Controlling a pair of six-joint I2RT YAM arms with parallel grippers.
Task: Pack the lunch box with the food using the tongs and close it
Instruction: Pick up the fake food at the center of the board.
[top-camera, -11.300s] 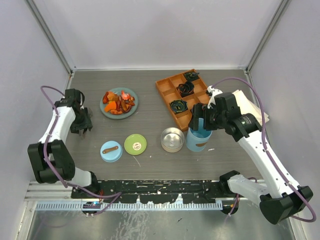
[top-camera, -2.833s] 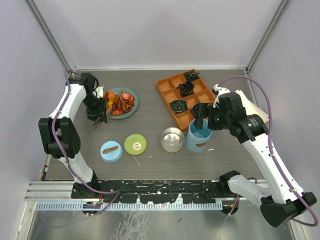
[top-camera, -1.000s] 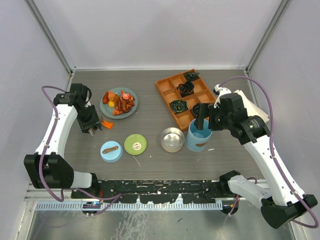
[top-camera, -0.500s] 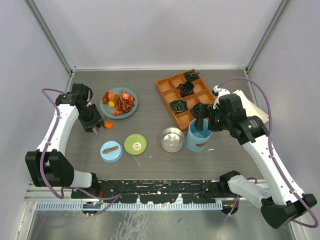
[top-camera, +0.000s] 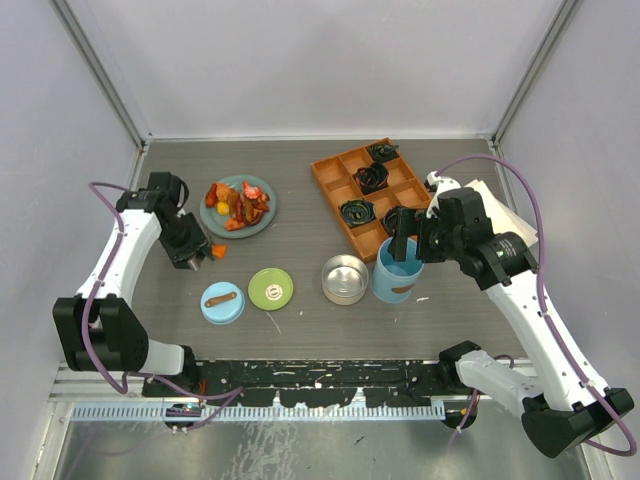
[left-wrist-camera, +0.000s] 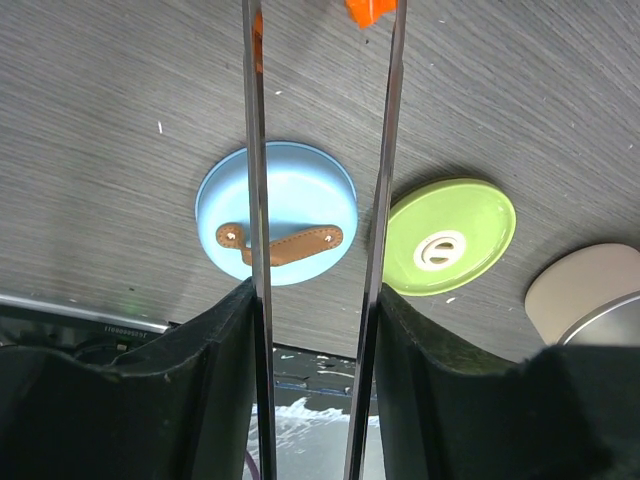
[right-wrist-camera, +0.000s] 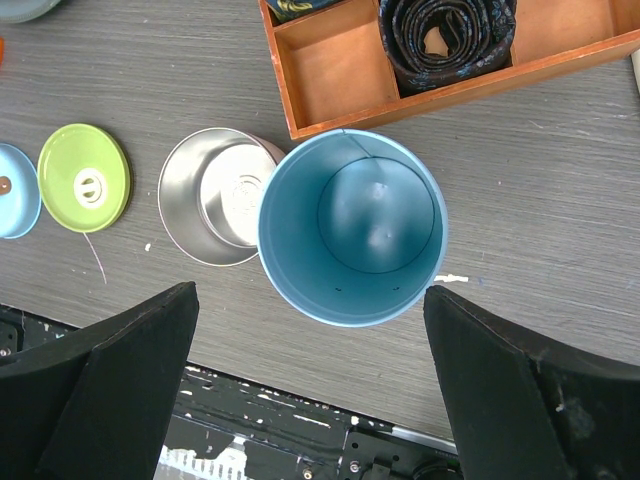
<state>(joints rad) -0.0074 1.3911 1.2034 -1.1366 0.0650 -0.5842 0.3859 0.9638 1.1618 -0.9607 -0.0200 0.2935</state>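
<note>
My left gripper (top-camera: 190, 246) (left-wrist-camera: 315, 300) is shut on the tongs (left-wrist-camera: 255, 200), whose two slim metal arms run up between the fingers. An orange chunk (top-camera: 216, 251) (left-wrist-camera: 372, 10) sits at the tong ends, in front of the teal plate (top-camera: 268, 212) with the food (top-camera: 238, 203). My right gripper (top-camera: 400, 240) (right-wrist-camera: 310, 380) hangs open over the empty light-blue cylinder (top-camera: 396, 280) (right-wrist-camera: 350, 225). The steel tin (top-camera: 344, 278) (right-wrist-camera: 210, 195) stands empty beside it. The green lid (top-camera: 270, 288) (left-wrist-camera: 450, 235) and blue lid (top-camera: 222, 302) (left-wrist-camera: 276, 210) lie on the table.
An orange compartment tray (top-camera: 372, 195) (right-wrist-camera: 330, 60) with black coils stands behind the cylinder. White sheets (top-camera: 500, 205) lie at the far right. The enclosure walls close in the table on three sides.
The left gripper has turned a little and shifted slightly right with the tongs; the orange chunk stays at their ends. The right arm has not moved.
</note>
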